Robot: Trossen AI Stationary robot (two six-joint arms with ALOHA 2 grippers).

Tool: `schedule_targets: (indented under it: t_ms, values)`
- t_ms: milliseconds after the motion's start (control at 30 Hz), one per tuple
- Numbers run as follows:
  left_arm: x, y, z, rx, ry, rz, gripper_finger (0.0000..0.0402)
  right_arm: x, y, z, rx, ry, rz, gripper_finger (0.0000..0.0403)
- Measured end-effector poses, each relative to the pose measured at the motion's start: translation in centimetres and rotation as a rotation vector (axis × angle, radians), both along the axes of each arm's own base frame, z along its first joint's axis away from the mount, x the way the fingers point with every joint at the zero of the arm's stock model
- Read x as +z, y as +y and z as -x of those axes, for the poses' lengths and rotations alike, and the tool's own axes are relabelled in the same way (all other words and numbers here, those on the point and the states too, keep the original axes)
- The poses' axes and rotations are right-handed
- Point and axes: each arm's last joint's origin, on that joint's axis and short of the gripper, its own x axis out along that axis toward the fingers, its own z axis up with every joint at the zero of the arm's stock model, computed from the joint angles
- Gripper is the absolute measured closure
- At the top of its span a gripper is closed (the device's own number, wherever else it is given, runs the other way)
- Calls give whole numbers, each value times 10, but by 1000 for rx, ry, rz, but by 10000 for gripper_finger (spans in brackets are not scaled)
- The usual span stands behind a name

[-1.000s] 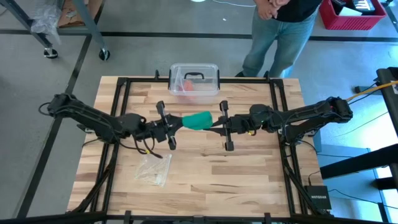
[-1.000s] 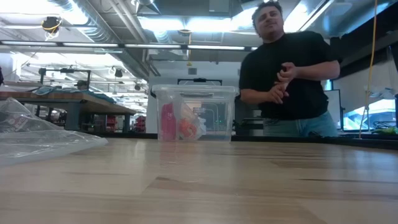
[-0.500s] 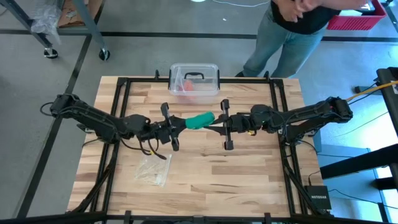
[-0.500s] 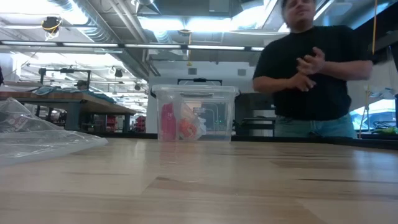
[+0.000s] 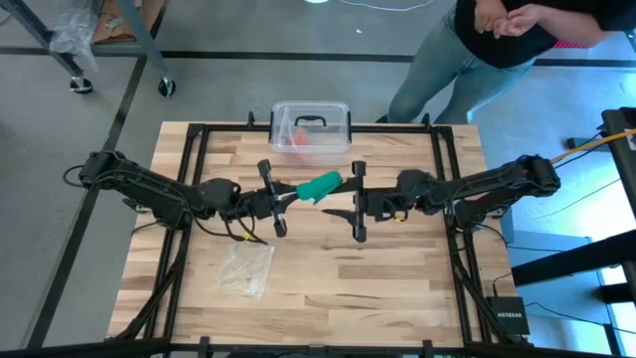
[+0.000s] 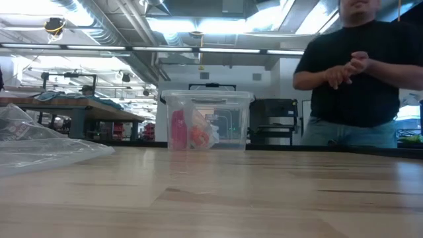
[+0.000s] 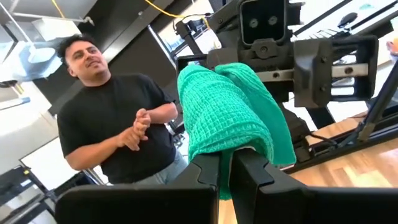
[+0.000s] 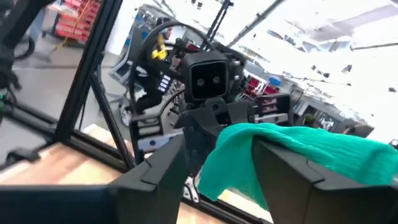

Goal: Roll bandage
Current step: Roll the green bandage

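— What is surrounding the butcher-block table (image 5: 328, 268)?
— Grey concrete floor (image 5: 248, 89) with dark lines is lying all around; a person (image 6: 360, 79) is standing beyond the far edge.
— And overhead?
— Fluorescent lights (image 6: 198, 26) are glowing among ducts; a workbench (image 6: 66, 109) is standing further back.

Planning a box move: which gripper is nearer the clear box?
Left, slightly. The left gripper, shut on the bandage, sits just below the box; the right gripper is further to its lower right.

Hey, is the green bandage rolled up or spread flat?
Mostly rolled up, with a loose flap, not flat: the bandage humps above the shut left pincer, off the table.
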Motion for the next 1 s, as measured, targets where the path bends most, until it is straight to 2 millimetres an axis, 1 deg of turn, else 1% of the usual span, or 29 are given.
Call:
schedule_targets:
  t_ms: [167, 267, 400, 500, 567, 800, 933, 1000]
  values:
    - [-2, 0, 0, -3, 9, 10, 394, -12, 0, -9, -62, 30, 137, 221]
    - [-3, 1, -1, 0, 15, 30, 394, -14, -1, -10, -121, 42, 191, 227]
    - [-8, 3, -2, 8, 69, 60, 394, -14, -1, -10, -133, 41, 179, 232]
    - [-12, 3, -2, 16, 108, 68, 394, -13, 6, -9, -112, 26, 174, 233]
    - [-13, 3, -2, 21, 116, 71, 394, -13, 9, -9, -134, 33, 170, 233]
    - [-18, 3, -2, 75, 166, 42, 394, -25, 19, -6, -260, 171, 191, 233]
    - [-25, 3, -2, 79, 254, -15, 394, -30, 27, -4, -290, 224, 181, 233]
    - [-30, 2, -1, 78, 299, -25, 394, -34, 28, -3, -287, 258, 142, 233]
